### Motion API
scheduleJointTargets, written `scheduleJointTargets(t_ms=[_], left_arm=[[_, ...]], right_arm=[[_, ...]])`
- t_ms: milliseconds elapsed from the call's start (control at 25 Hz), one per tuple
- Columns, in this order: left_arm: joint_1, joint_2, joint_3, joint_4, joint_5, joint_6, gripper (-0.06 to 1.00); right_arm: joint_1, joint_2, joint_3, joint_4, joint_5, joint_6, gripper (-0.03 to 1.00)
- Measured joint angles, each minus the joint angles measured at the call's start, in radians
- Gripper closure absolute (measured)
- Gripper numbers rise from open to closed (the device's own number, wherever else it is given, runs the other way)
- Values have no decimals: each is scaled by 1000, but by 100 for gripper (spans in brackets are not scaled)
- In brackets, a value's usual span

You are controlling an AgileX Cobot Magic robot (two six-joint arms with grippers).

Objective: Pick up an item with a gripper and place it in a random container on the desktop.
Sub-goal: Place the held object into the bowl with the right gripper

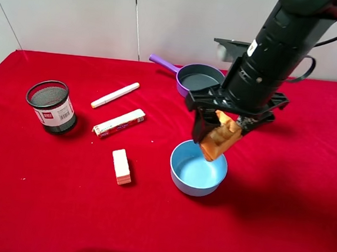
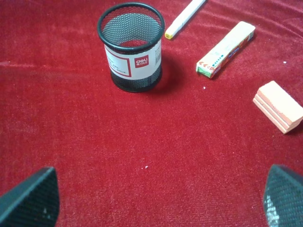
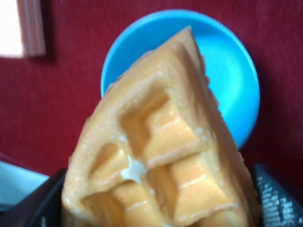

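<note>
While the right gripper [image 1: 218, 133] clamps the waffle wedge [image 1: 222, 138] just above the rim of the blue bowl [image 1: 180, 177], I'd bring it over the bowl's middle and lower before letting the jaws part, so the wedge drops inside rather than catching the rim and tumbling out.

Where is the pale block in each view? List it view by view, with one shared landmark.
Exterior high: block left of the blue bowl.
Left wrist: block near the candy bar.
Right wrist: block, washed out, beside the bowl.
Shared landmark: the red cloth under it.
</note>
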Motion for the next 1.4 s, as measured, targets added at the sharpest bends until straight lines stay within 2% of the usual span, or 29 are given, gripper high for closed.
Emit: scheduleJointTargets(t_ms=[440,1400], left_arm=[[0,0,0,0,0,0,10],[0,0,0,0,0,0,10]], right_arm=[[0,89,0,61,-82,-3,43],[0,151,3,49,-71,-6,43]])
